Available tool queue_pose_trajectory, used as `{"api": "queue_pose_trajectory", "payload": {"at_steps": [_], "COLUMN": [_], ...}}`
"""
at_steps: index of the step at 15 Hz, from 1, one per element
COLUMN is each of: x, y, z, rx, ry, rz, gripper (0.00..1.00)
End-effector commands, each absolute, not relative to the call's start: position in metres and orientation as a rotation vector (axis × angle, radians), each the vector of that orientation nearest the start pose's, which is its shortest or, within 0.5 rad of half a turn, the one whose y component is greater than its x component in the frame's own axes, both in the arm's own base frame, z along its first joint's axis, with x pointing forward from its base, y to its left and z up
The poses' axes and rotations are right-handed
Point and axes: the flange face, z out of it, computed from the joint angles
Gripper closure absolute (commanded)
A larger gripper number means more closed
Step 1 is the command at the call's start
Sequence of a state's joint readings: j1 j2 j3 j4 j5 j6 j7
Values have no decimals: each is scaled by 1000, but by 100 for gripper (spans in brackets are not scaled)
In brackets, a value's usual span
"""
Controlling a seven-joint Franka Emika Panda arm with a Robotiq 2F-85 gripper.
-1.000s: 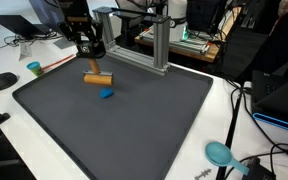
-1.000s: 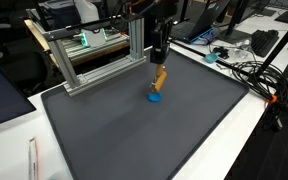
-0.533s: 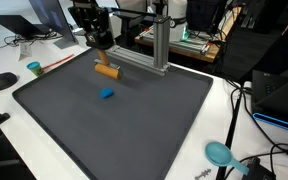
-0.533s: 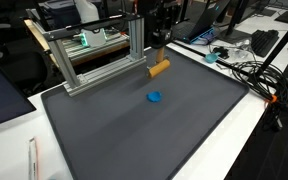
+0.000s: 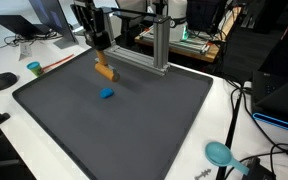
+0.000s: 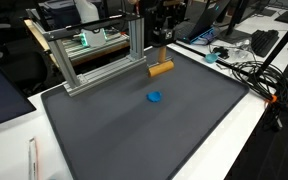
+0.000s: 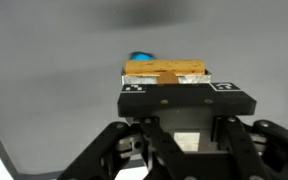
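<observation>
Orange roller (image 5: 105, 71), one, blue piece (image 5: 107, 94), one

The dark grey rubber mat (image 5: 144, 125) is open across its middle and near edges, obstructed only by the small blue lump of dough (image 5: 107, 94). The silver aluminium-profile frame (image 5: 160, 45) along the far edge stands just beside the black gripper (image 5: 101, 58) holding the orange wooden roller (image 5: 105, 71), apparently leaving little passage there.
</observation>
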State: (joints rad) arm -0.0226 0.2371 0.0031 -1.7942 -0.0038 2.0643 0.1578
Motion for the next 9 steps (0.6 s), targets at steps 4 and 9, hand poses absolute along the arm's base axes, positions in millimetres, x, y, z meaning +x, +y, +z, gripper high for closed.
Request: {"api": "queue_pose_trajectory", "payload": {"at_steps": [4, 9], "x": [641, 653], "y": [-23, -57], "z": [390, 353], "rx": [-3113, -3097], "ry": [295, 365], "rz": [-18, -71], "gripper": [77, 77]}}
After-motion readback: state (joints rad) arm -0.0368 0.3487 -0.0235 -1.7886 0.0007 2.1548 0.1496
